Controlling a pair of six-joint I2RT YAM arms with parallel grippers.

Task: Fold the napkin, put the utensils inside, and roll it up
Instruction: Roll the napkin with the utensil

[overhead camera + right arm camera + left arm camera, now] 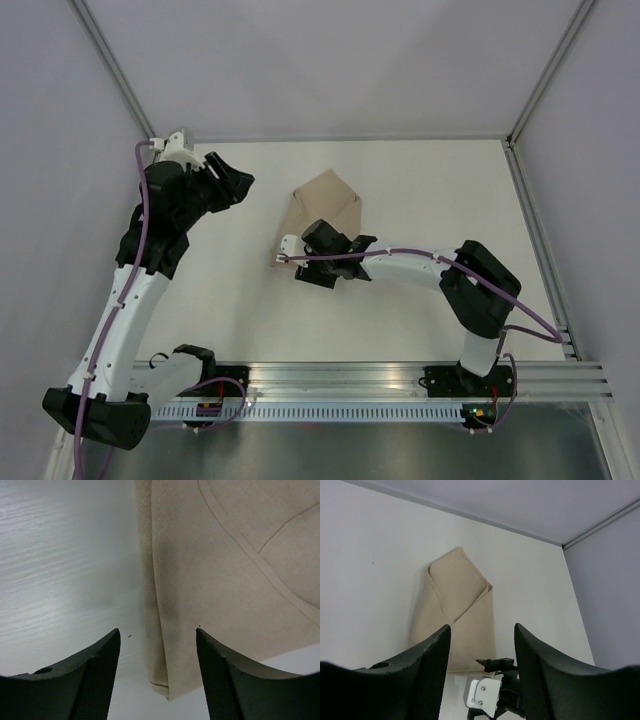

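The folded tan napkin (325,205) lies on the white table (430,200) (spread flat, not rolled up). The right gripper (157,632) hangs over its near corner with its jaws apart and empty. The left gripper (482,630), off to the left, is likewise released.

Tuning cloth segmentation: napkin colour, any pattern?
Plain tan-beige, no pattern; the napkin shows best from the right wrist.

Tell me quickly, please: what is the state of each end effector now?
Left end effector: open, holding nothing.
Right end effector: open, holding nothing, above the edge of the napkin.
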